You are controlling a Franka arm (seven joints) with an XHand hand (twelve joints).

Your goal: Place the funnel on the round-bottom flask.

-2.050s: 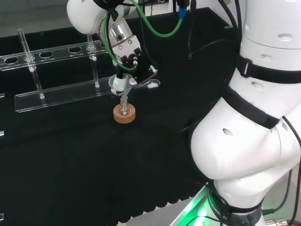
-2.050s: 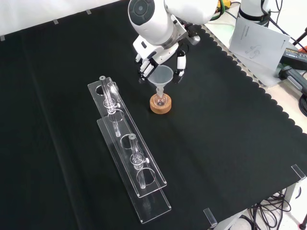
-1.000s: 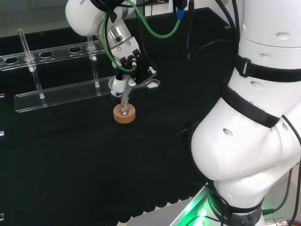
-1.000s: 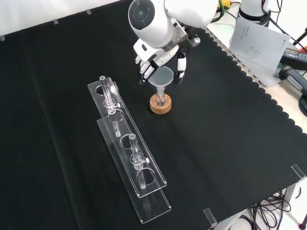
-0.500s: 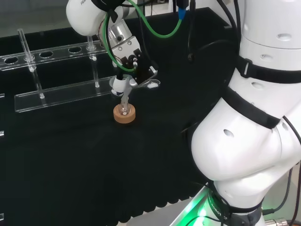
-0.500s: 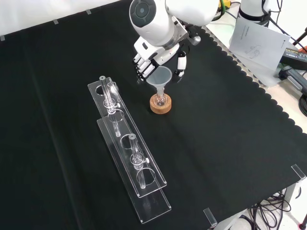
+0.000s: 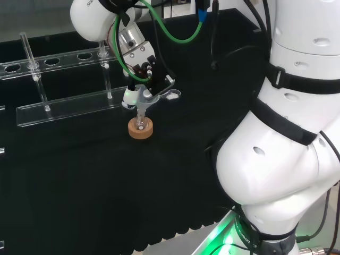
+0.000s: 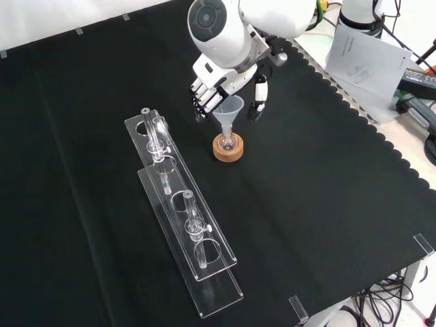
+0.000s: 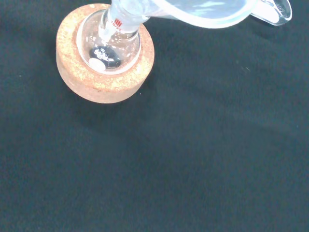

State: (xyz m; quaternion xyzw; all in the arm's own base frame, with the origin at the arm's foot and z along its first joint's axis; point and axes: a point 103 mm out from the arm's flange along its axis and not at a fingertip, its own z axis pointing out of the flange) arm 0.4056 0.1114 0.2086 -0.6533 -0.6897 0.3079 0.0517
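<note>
Cork ring stand [image 8: 227,148], tan, is sitting on the black-clothed tabletop [image 8: 327,204] and serving as the landmark for this entry.

Round-bottom flask [image 9: 109,50]: clear glass, seated in the cork ring, neck pointing up.

Funnel [image 8: 230,109]: clear, cone uppermost, directly above the cork ring. Its stem is running down into the flask's neck, long axis close to upright with a slight lean in the head view. Whether the cone is bearing fully on the neck cannot be told.

Hand [image 8: 216,92]: black and white, poised just above and behind the cork ring in the front view, at the level of the funnel's cone. Fingers [image 8: 203,101] are showing on one side of the cone and the thumb on the other, bracketing it; whether they are touching or clear of the rim cannot be told, so the hand's state is left undecided. The white arm is reaching down steeply from above, palm facing the cork ring.

Clear test-tube rack [image 8: 184,225]: lying left of and nearer than the cork ring in the front view, well apart.

Judgement: placement is appearing all but complete. The coming move turns on the funnel's axis staying in line with the flask's neck while the hand is drawing away upward, lest it tip the funnel.
</note>
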